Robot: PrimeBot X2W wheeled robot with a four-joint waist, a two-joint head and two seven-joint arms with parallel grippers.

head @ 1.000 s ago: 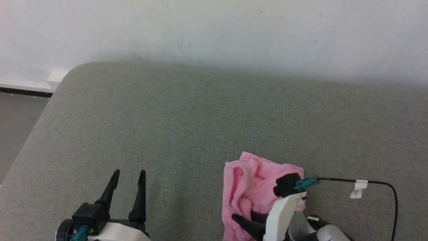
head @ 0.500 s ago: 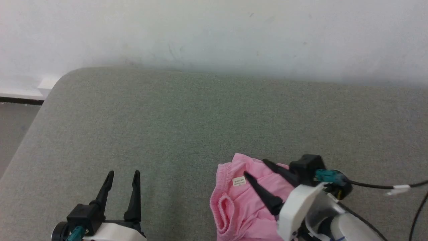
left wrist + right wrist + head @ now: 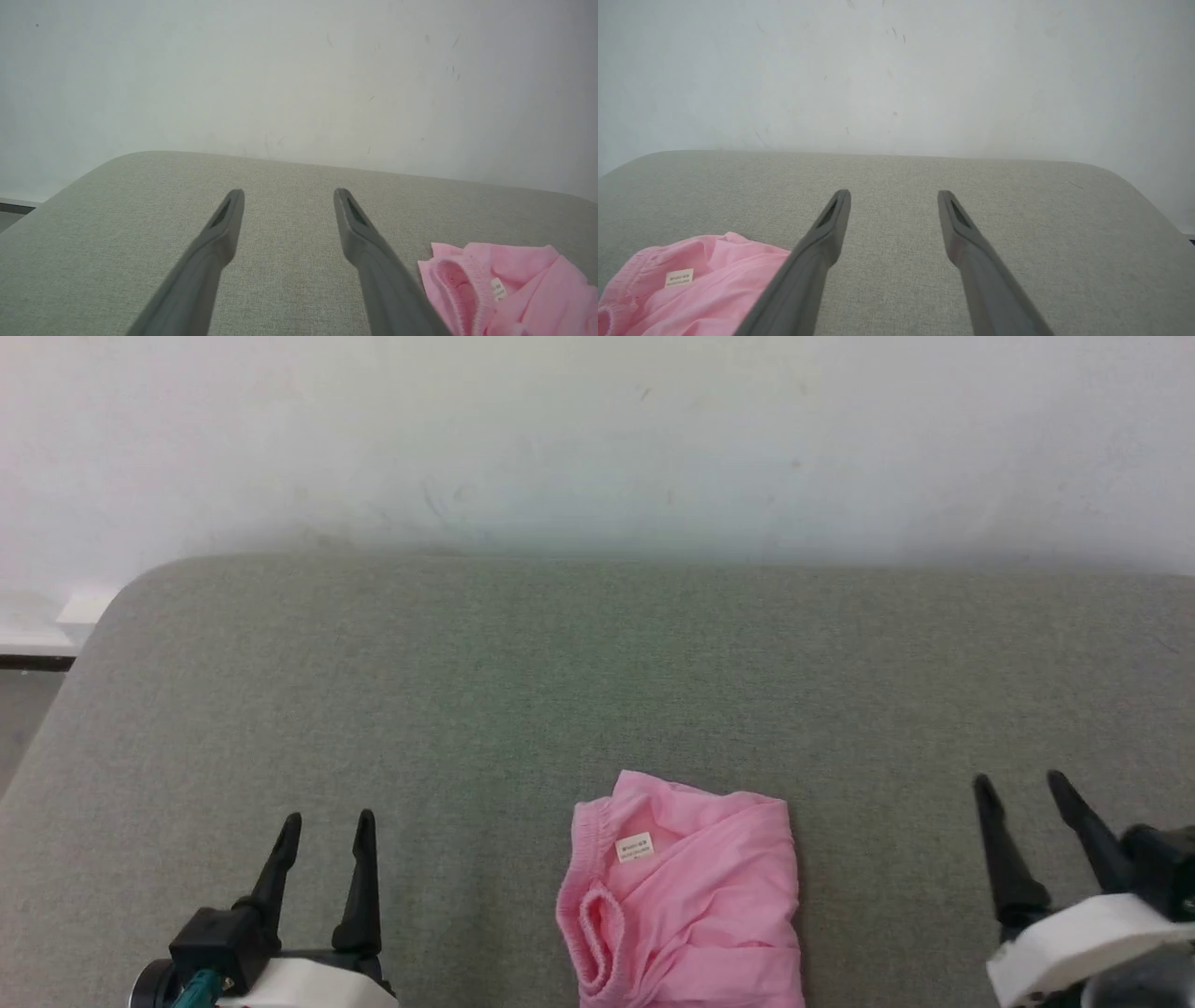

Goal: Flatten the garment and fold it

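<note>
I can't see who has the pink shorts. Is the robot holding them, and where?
Nothing is held. The left gripper and right gripper are both open and apart from the pink shorts, which lie on the grey cushion.

A broad padded surface (image 3: pixel 523 691) covered in grey-green woven fabric fills the near and middle ground. Its far left corner is rounded, and the right wrist view shows a rounded far right corner too. Directly behind it stands a plain white wall (image 3: pixel 597 429), matte, with faint scuffs and small dark specks. At the far left, a white skirting board (image 3: pixel 33 630) with a dark strip beneath it meets grey floor (image 3: pixel 14 709). The light is soft and even.
</note>
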